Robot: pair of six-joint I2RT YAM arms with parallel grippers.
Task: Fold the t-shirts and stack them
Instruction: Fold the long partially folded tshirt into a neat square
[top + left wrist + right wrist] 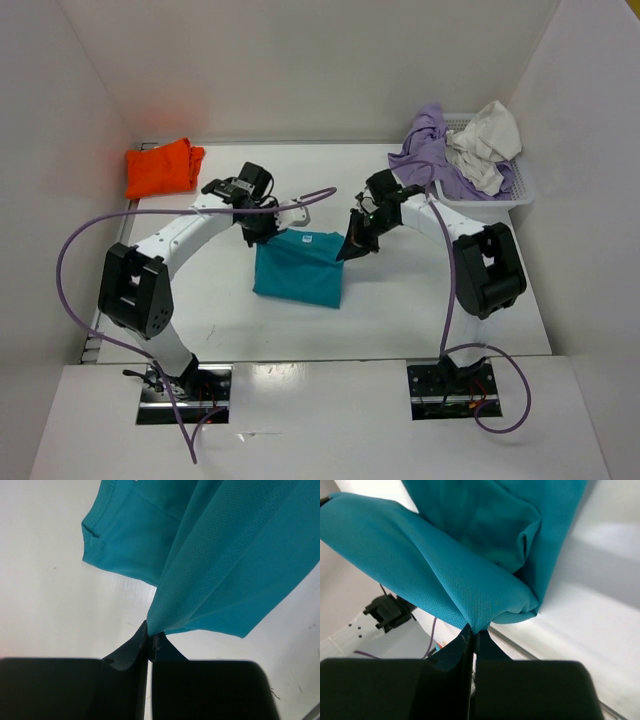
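A teal-blue t-shirt [298, 268] hangs over the middle of the table, held up by both arms at its top edge. My left gripper [264, 233] is shut on its upper left corner, and the cloth [220, 565] is pinched at the fingertips [150, 635]. On the upper right corner my right gripper [351, 246] is shut, with bunched fabric [445, 565] running into its tips [472, 630]. An orange t-shirt [162, 167] lies folded at the far left. The lavender t-shirt [428, 150] and the off-white t-shirt [485, 143] lie in the basket.
A white mesh basket [522, 190] stands at the far right corner of the table. White walls close in the table at the back and on both sides. Purple cables [90, 232] loop off both arms.
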